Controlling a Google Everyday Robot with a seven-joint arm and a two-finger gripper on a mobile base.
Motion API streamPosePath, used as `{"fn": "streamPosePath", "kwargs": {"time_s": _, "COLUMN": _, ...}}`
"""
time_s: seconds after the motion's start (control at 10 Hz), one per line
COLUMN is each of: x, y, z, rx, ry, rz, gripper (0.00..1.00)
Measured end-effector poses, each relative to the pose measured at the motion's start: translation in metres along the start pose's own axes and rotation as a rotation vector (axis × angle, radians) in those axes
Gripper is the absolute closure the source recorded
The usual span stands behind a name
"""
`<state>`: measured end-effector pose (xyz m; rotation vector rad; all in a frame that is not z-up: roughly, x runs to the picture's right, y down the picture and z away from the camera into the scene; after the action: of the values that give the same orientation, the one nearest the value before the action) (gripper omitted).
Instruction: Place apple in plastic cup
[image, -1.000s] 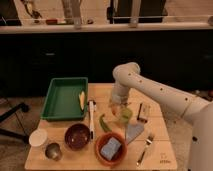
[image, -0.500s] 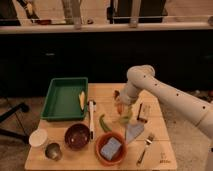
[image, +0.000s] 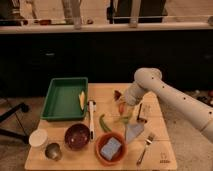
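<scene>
My gripper (image: 123, 103) hangs from the white arm that reaches in from the right, over the middle of the wooden table (image: 160, 150). A small orange-red apple (image: 121, 107) shows right at the gripper's tip; I cannot tell whether it is held. The light green plastic cup (image: 124, 118) stands just below and in front of the gripper, partly hidden by it. A dark reddish-brown lumpy item (image: 117, 94) lies just behind the gripper.
A green tray (image: 60, 102) with a yellow item (image: 81, 98) is at the left. Along the front are a white cup (image: 38, 137), a metal cup (image: 53, 151), a dark red bowl (image: 77, 136), an orange bowl with a blue sponge (image: 111, 148) and a fork (image: 145, 146).
The arm's elbow has swung to the right and the gripper has shifted slightly right, staying above the green cup. The other things have not moved.
</scene>
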<state>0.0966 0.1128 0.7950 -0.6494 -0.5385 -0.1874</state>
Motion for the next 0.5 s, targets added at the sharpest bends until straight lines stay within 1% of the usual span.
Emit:
{"fn": "streamPosePath", "kwargs": {"time_s": 0.2, "x": 0.0031, "y": -0.0007, "z": 0.0014, "rx": 0.007, "ry": -0.012, "rz": 0.008, "gripper": 0.98}}
{"fn": "streamPosePath", "kwargs": {"time_s": 0.3, "x": 0.0055, "y": -0.0010, "z": 0.0018, "rx": 0.009, "ry": -0.017, "rz": 0.015, "gripper": 0.95}}
{"fn": "streamPosePath", "kwargs": {"time_s": 0.4, "x": 0.0069, "y": -0.0011, "z": 0.0024, "rx": 0.009, "ry": -0.017, "rz": 0.018, "gripper": 0.87}}
{"fn": "streamPosePath", "kwargs": {"time_s": 0.5, "x": 0.0073, "y": -0.0020, "z": 0.0032, "rx": 0.010, "ry": -0.018, "rz": 0.021, "gripper": 0.77}}
